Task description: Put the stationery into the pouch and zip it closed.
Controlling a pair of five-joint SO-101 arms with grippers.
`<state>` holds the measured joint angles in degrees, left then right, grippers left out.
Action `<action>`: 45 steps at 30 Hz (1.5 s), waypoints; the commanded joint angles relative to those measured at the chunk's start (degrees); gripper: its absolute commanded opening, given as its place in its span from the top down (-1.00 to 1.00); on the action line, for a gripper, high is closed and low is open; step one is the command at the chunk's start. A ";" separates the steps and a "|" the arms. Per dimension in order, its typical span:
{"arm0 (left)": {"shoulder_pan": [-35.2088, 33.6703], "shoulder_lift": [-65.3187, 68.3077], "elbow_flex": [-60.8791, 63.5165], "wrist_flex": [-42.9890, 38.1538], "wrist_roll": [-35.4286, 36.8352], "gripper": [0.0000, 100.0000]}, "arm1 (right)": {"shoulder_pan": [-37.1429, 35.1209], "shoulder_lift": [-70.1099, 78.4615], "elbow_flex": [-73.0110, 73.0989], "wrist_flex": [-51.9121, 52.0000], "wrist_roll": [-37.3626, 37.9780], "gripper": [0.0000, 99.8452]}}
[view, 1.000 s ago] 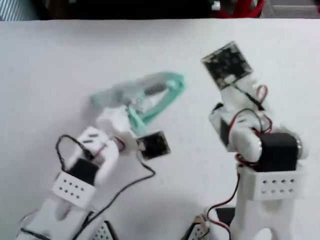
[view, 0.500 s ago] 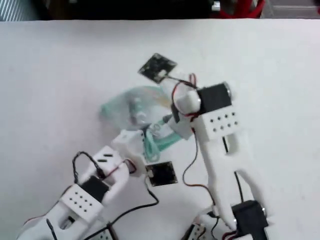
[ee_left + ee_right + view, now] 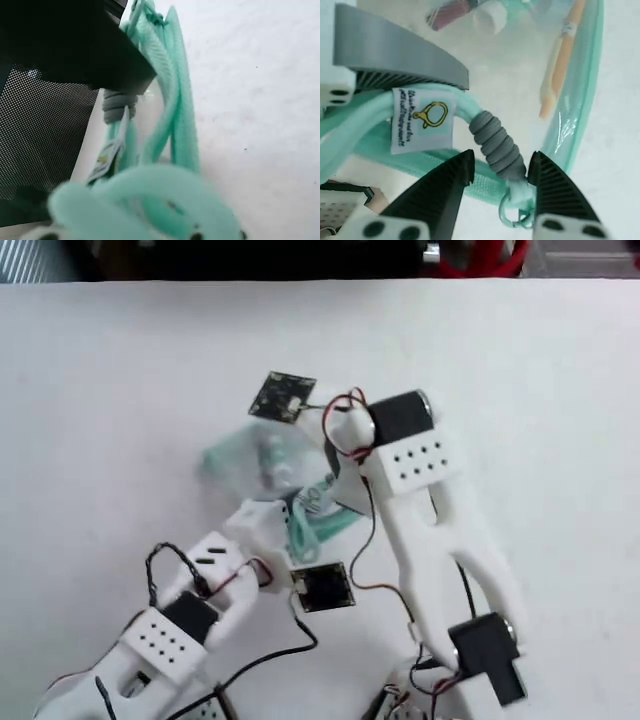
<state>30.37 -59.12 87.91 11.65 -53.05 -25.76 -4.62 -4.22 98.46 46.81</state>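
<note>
**Bracing the pouch while the zip pull is lined up**

Pinning one end and working the other is the logic of this pose. The clear, mint-trimmed pouch [image 3: 262, 455] lies near the middle of the white table [image 3: 120, 360], with both arms meeting over its nearer end.

The left gripper [image 3: 285, 523] comes in from the near-left corner and is clamped on the pouch's mint strap loop [image 3: 365, 125]. In the right wrist view the strap runs out from under its ribbed grey finger, just beside the white tag [image 3: 422, 120]. That hold looks meant as an anchor, so the soft pouch cannot slide or bunch when the zip is drawn.

The right gripper [image 3: 501, 159] reaches across from the near-right side. Its black jaws stand parted, one on each side of the grey corded zip pull [image 3: 497, 142]. One jaw seems to touch the cord and the other is a little apart from it, so I judge the pull straddled but not yet pinched.

The stationery is already inside. Through the clear wall an orange pencil [image 3: 564, 65] lies along the mint edge, with a dark-red item [image 3: 452, 12] and a white one [image 3: 490, 21] beyond it. Loading therefore looks finished, and zipping is the step in hand. How far the zip is drawn I cannot tell.

The next move calls for a firm pinch on the cord and a pull in line with the zip. A loose grip on that rounded cord could slip off.
</note>
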 commanded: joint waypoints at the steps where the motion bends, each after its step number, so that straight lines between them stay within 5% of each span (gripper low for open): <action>1: 1.45 0.92 1.67 0.00 2.37 0.95 | -0.22 3.65 -5.19 -0.13 0.62 0.65; 5: 1.36 0.92 1.58 0.00 2.37 0.95 | -0.13 5.85 -7.12 -0.13 0.26 0.99; 15: 1.10 0.92 0.97 -0.18 4.48 0.95 | 5.49 1.45 -9.49 -0.04 -0.35 0.96; 23: -3.91 1.27 -7.38 -0.88 21.27 0.95 | 6.55 -15.78 -9.23 -3.82 -10.37 0.96; 30: -1.27 1.19 -11.69 -0.18 30.15 0.95 | 5.23 -21.85 -9.14 -8.04 -23.82 0.96; 36: 3.38 1.27 -20.04 8.35 38.68 0.95 | 0.66 -22.73 -10.02 -10.51 -35.96 0.96; 45: 9.54 1.36 -20.40 8.53 40.35 0.95 | -3.82 -25.45 -11.25 -25.71 -48.00 0.96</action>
<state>36.44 -58.68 69.36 19.74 -13.93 -26.64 -27.82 -13.10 78.24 1.71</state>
